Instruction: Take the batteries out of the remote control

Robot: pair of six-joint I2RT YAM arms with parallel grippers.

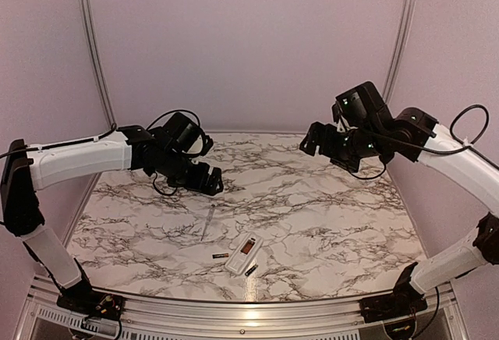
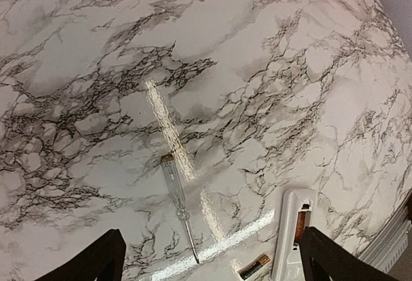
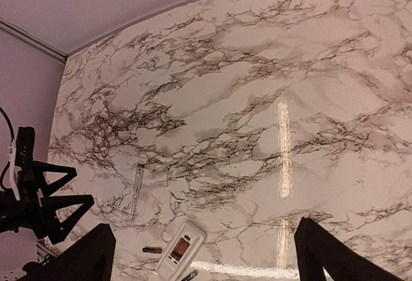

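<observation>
A robot lab cell: marble-patterned table (image 1: 312, 200), plain lilac walls (image 1: 249, 44), aluminium frame posts (image 1: 92, 44).

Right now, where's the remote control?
In the top view, the remote control lies near the table's front edge, roughly centred, with the batteries loose beside it.

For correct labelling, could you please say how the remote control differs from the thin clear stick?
The remote control is a broad white oblong; the stick is thin and see-through. The remote control shows an open orange-dark recess; the stick has a narrow metal tip. The remote control lies nearer the front edge of the table than the stick. Both lie flat on it, untouched.
</observation>
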